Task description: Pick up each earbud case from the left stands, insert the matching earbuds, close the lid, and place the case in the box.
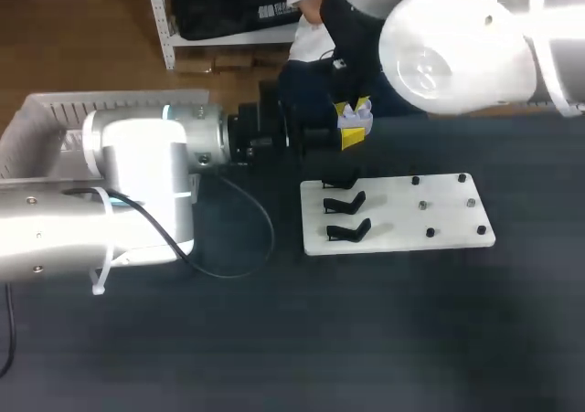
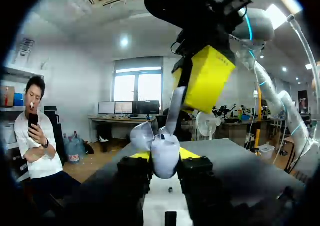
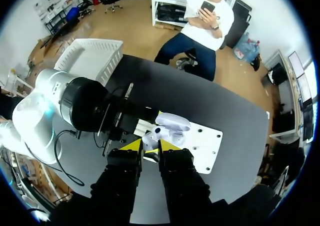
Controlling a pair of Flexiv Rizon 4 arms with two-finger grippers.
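The left claw (image 2: 165, 159) is clamped on the earbud case (image 2: 163, 147). Both of its fingers press the pale lavender body from two sides. The case is held up in the air above the far side of the tabletop (image 1: 366, 339), and its lid (image 2: 141, 135) stands open to one side.

Directly over the open case is the right claw (image 3: 149, 146). It looks closed on a small white earbud (image 3: 152, 135), and the stem of the earbud points down into the case. Whether the earbud already sits in its hollow, I cannot tell.

Near below the two claws lies the white board (image 1: 448, 216). The three black stands (image 1: 345, 203) on its left part are all bare. The small dark pegs (image 1: 422, 206) on its right part are bare too.

The white box (image 1: 55, 120) is well apart, at the left behind the left arm, which hides most of its inside.

My judgement is that the task is in a late part. No case waits on a stand, so this one seems to be the last. What is left is to seat the earbuds fully, to close the lid, and to carry the case to the box.
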